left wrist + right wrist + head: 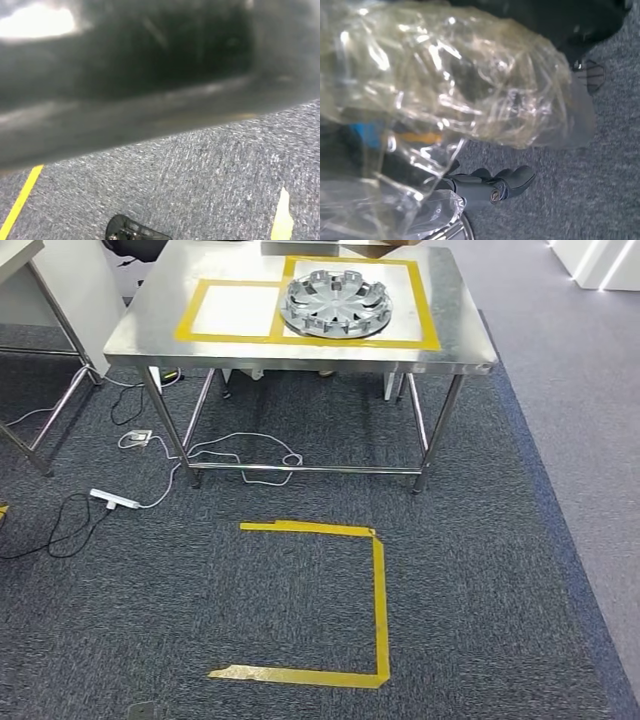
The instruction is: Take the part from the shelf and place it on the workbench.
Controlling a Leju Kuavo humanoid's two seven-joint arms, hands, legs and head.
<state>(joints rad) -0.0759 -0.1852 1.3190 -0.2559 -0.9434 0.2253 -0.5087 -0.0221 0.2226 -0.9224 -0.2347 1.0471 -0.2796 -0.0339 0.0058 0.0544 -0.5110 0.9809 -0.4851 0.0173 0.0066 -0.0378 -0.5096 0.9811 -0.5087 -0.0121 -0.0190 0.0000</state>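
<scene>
A silver wheel cover [336,303] lies flat on the steel workbench [151,325], inside the right-hand yellow-taped rectangle. In the right wrist view, crinkled clear plastic [444,85] covers most of the picture. My right hand [497,184] shows as dark fingers reaching out past the plastic, above the carpet. A curved silver edge [453,229] sits under the plastic beside those fingers. Whether the fingers grip the plastic-wrapped thing is hidden.
A second, bare taped rectangle [235,310] lies left of the wheel cover. Cables and a power strip [113,500] trail under and left of the workbench. A yellow tape outline [377,600] marks the grey carpet in front. Another table's legs [45,430] stand at the far left.
</scene>
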